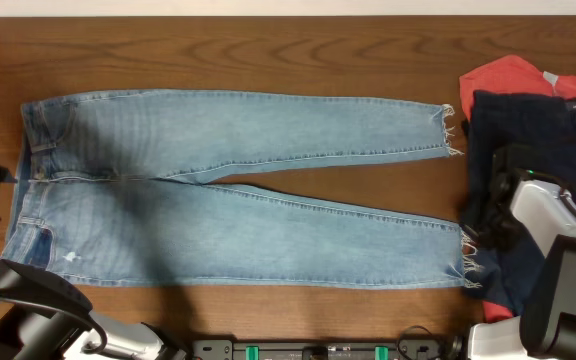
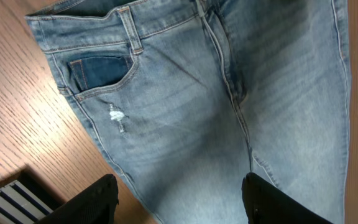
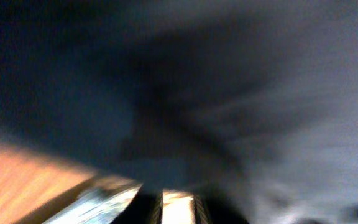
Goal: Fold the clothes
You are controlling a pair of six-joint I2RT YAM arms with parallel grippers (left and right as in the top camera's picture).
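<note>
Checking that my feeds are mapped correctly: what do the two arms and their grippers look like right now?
Left arm: matte black links with a silvery cylindrical joint. Left gripper: two blunt black fingers. Right arm: rounded white housing over boxy black segments. Right gripper: dark fingers, but that view is blurred. No markings or cables are readable.

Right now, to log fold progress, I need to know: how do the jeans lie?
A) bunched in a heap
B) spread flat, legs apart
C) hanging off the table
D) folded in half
B: the jeans lie flat on the table, both legs stretched out and apart, no fold made.
</note>
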